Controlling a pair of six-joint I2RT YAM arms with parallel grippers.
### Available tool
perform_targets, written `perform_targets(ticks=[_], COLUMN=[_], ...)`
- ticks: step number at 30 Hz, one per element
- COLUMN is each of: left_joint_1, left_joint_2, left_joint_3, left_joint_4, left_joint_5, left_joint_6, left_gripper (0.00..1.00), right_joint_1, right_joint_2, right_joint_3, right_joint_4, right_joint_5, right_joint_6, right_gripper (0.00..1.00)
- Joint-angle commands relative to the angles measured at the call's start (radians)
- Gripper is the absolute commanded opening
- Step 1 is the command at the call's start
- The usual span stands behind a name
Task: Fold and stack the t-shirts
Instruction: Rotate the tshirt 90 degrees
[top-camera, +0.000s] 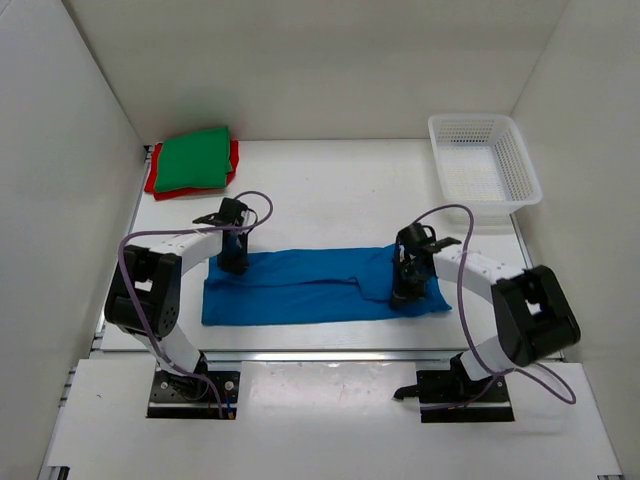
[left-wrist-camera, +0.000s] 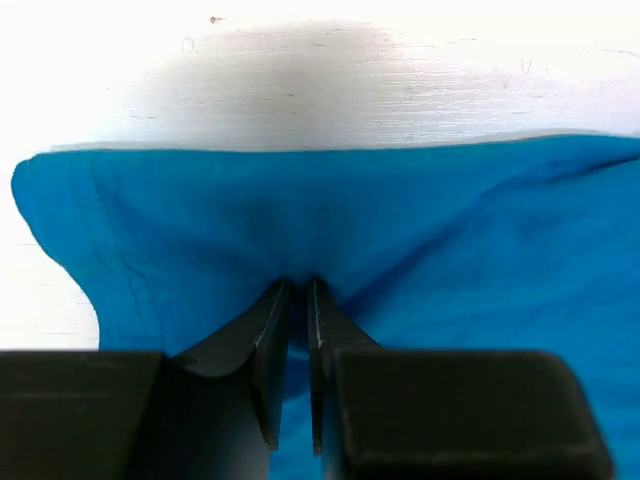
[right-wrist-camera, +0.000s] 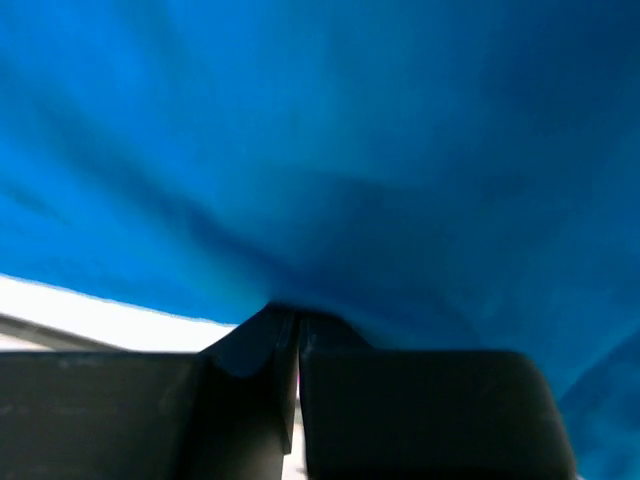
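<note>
Blue t-shirt (top-camera: 310, 288): long flat band across the near tabletop (top-camera: 330, 190), far edge straight, right end rumpled. My left tool (left-wrist-camera: 298, 285) pinches cloth near its far left edge, jaws almost together; my right tool (right-wrist-camera: 298, 312) is clamped on the right end. Tabletop shows beyond. Far left: green t-shirt (top-camera: 195, 160) folded on red t-shirt (top-camera: 152, 182). Far right: basket (top-camera: 485, 160).
</note>
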Motion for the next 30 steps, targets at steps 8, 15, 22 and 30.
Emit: perform_targets(ticks=[8,15,22,30], left_joint_1=[-0.182,-0.319,-0.321,-0.256], left_joint_2=[-0.021,-0.062,-0.246,-0.436], left_joint_3=[-0.119,-0.223,-0.198,-0.217], left_joint_4=[-0.030,-0.010,0.030,0.030], left_joint_5=[0.163,0.363,0.449,0.491], left_joint_6=[-0.174,-0.301,-0.375,-0.430], left_gripper=[0.20,0.09,0.09,0.13], right_joint_1=[-0.126,-0.127,-0.120,-0.022], right_joint_2=[0.684,1.085,1.092,0.619], right_joint_3=[0.871,1.668,2.025,1.650], right_joint_4=[0.013,-0.379,-0.619,-0.653], right_joint_5=[0.016,0.002,0.083,0.240], right_joint_6=[-0.096,-0.173,-0.214,-0.233], right_gripper=[0.00,0.00,0.00,0.01])
